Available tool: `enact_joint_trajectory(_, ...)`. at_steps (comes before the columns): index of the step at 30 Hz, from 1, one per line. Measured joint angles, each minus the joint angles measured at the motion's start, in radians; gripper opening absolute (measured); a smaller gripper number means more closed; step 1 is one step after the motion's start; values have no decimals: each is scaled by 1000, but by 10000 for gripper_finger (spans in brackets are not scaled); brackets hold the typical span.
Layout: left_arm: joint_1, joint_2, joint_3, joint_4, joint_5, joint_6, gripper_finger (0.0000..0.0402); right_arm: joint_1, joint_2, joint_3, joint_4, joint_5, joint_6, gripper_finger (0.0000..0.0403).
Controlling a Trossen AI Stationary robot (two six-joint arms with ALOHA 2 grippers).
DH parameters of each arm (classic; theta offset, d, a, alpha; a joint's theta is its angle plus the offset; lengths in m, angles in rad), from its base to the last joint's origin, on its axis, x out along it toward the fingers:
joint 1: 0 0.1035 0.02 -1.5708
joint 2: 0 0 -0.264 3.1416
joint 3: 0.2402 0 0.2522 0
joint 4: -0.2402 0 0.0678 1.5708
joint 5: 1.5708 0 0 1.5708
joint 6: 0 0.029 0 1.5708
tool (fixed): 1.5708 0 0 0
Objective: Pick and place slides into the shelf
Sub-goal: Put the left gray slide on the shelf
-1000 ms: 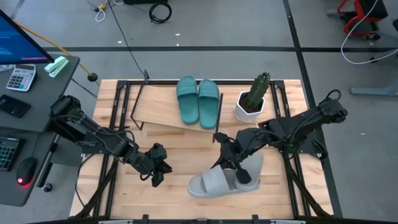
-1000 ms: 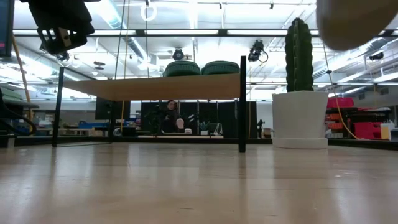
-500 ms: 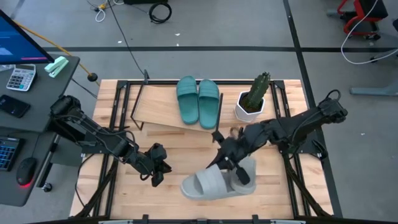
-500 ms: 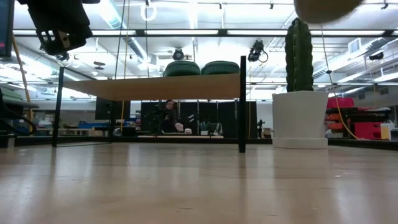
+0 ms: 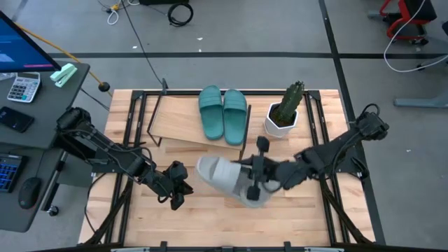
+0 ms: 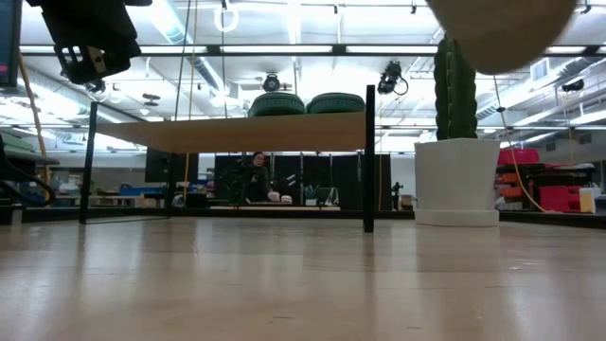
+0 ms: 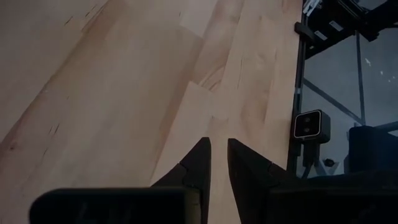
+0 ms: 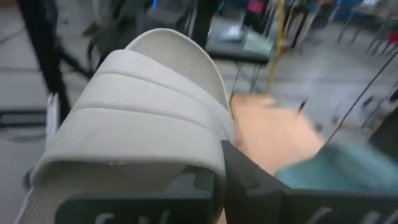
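- The left gripper [image 5: 176, 192] hovers low over the front left part of the desk [image 5: 210, 227]; its fingers [image 7: 198, 163] are almost together and hold nothing.
- The right gripper [image 5: 253, 183] is in the middle of the desk, with its fingers clamped on a grey slide [image 5: 220, 175] that it holds in the air, just in front of the shelf [image 5: 178, 126].
- Two teal slides [image 5: 223, 112] already lie side by side on the right part of the shelf top; the left part is bare.
- Beside the shelf on the right stands a cactus in a white pot [image 5: 282, 115].
- Risk, as I judge it: the grip seems to be at the side edge of the slide's strap, so the slide could swing, slip out, or hit the front edge of the shelf or the teal pair on the way in.
- I see only one grey slide; a second one is not visible in any view.
- The low view cuts the held slide at the top edge, and the right wrist view is blurred, so the exact contact point is hard to make out.
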Motion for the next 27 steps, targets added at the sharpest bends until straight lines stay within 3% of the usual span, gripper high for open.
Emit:
enact_joint_trajectory(7,0,0,0,-1,0,1,65,38,124,0,-143,-96,161,9)
enact_joint_trajectory(14,0,0,0,1,6,0,62,-15,252,-2,-148,-259,167,9)
enact_joint_trajectory(27,-55,0,0,4,57,-81,55,-112,390,-1,-258,-311,72,8)
